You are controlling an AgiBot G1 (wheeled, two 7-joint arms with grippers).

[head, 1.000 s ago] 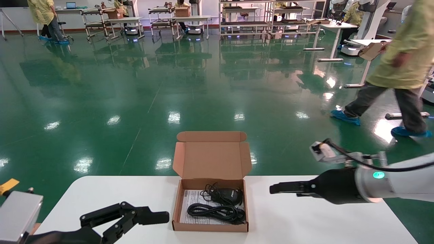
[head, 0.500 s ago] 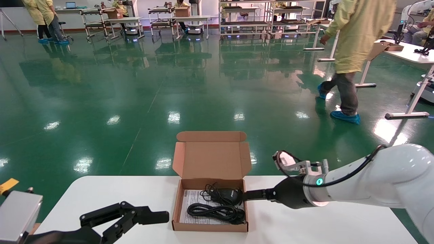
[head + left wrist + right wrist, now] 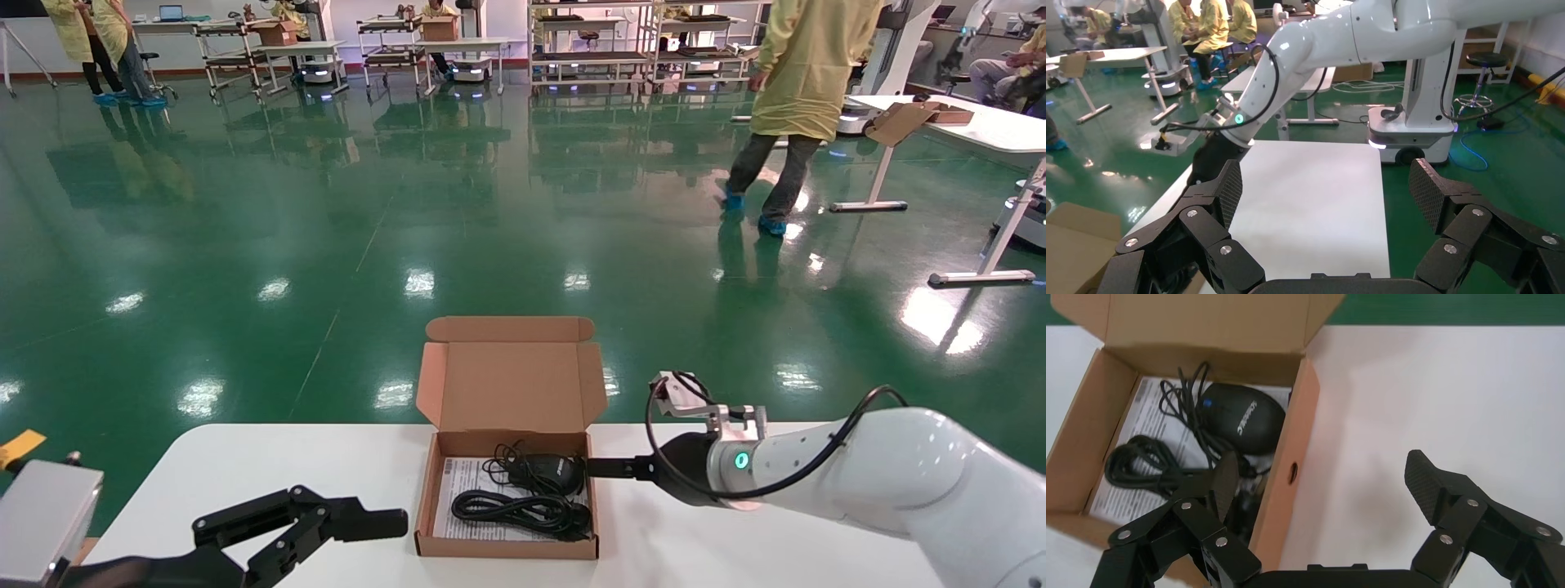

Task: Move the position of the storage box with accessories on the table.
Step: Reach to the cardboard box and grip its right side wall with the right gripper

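Between right gripper's [image 3: 1318, 478] open fingers, storage box [image 3: 1291, 478] wall.

The storage box [image 3: 507, 457], at lower centre of the head view, is matt brown corrugated cardboard with raw-cut edges. Inside it lie a black plastic mouse [image 3: 1242, 418] with a soft sheen, dull rubbery black cables [image 3: 1138, 462] and a white printed paper sheet [image 3: 1147, 419]. The counter [image 3: 735, 539] is smooth white with a faint gloss. The right tool [image 3: 1318, 487] has matt black plastic links with bright metal screw heads and finely cross-hatched pads [image 3: 1419, 478]; its arm shell [image 3: 882, 474] is glossy white plastic. The left tool [image 3: 327, 523] looks alike. The green floor [image 3: 327, 212] across the upper frame is mirror-glossy.
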